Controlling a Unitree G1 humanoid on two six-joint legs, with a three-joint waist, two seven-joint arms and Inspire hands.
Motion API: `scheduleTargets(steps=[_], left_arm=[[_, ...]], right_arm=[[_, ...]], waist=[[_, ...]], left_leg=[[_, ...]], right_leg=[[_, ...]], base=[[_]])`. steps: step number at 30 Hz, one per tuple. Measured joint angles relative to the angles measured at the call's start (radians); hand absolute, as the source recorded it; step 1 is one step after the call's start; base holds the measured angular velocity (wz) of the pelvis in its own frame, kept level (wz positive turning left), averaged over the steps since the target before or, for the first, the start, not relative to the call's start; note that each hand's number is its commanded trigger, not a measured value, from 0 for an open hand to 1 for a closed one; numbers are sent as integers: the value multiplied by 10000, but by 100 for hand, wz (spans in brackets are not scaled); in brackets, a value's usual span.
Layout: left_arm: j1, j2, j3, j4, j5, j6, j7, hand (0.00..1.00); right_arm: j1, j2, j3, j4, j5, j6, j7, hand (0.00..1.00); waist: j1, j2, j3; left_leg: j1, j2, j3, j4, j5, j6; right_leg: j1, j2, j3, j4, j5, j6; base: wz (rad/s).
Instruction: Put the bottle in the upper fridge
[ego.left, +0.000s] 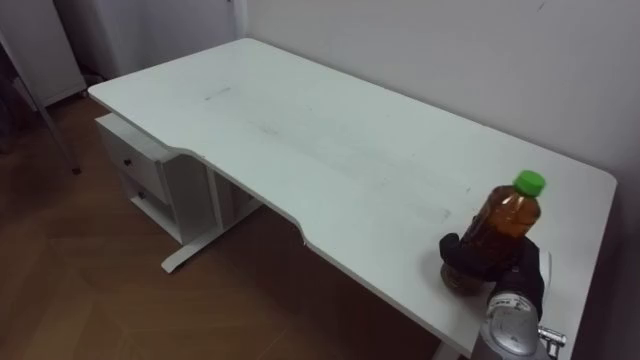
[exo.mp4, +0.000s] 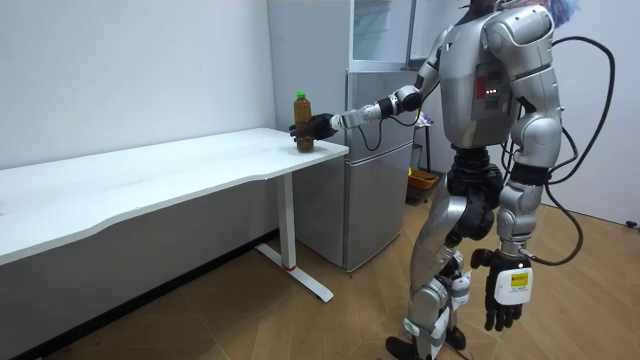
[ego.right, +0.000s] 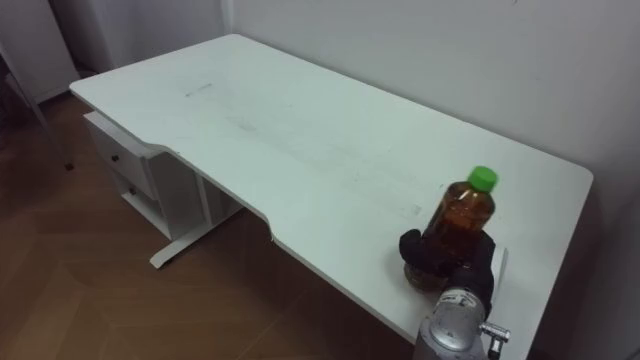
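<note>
Right hand (ego.left: 478, 260): fingers clasp green-capped bottle (ego.left: 507, 215) low, on surface (ego.left: 300, 130).
Left hand (exo.mp4: 505, 290): hangs, fingers relaxed.
Risk: low grip may let it tip on lifting.

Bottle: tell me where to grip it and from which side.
Grip the bottle at its wide lower body, coming from the table edge nearest the robot. It stands upright by that edge, wall behind; the right hand wraps it there.

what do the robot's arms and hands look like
Both hands are black with slim fingers. The right hand sits on a rounded silver-grey metal wrist, and the left hand carries a small white tag on its back. The arms are glossy silver-grey shells with darker sections at the joints.
</note>
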Motion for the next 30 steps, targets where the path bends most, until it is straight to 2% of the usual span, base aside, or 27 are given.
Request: scheduleTargets(steps=[4,11,13,19,22,24,27,30], left_arm=[[6,-6,-1,-6,3,-6,-4,0],[16,0,-5,-43,63,-222,-173,0],[25,38,-4,-97,63,-226,-288,0],[373,170,287,-467,133,-423,-332,0],[516,170,624,-443,258,-418,-350,0],[623,186,845,-324,328,-409,-410,0],[674,177,932,-340,393,-402,-418,0],[731,119,1110,-397,554,-372,-503,0]], right_arm=[[-148,-163,5,306,-16,-7,286,100],[-249,-448,-10,383,66,-13,855,100],[-249,-581,-7,386,192,-12,1136,100],[-243,-727,-13,296,881,77,1823,100],[-238,-768,-20,-126,1316,239,1905,100],[-178,-759,-7,-828,1341,403,2133,100],[-165,-771,-1,-1789,1323,418,2560,100],[75,-808,-2,-2572,1152,420,2973,100]], waist=[[80,18,9],[80,221,125],[70,288,125],[37,323,54],[2,335,-50],[-144,339,-51],[-272,327,-73],[-397,316,-113]], left_leg=[[-14,-16,-25,66,29,8],[-97,-79,-61,229,-14,17],[-111,-86,-63,242,-17,18],[-64,-43,56,219,27,52],[77,1,278,163,45,89],[496,0,352,-38,42,123],[973,55,592,-229,-25,168],[1453,74,683,-309,-128,200]], right_leg=[[-42,-45,-52,107,-2,2],[-91,-128,-56,290,-14,22],[-96,-122,-43,288,-14,22],[-115,-189,33,274,-33,12],[-44,-151,227,258,-47,30],[286,-155,358,172,-44,65],[638,-117,712,40,-41,93],[1115,-83,843,-123,-13,138]], base=[[3],[1],[0],[-4],[-15],[-11],[-21],[-13]])
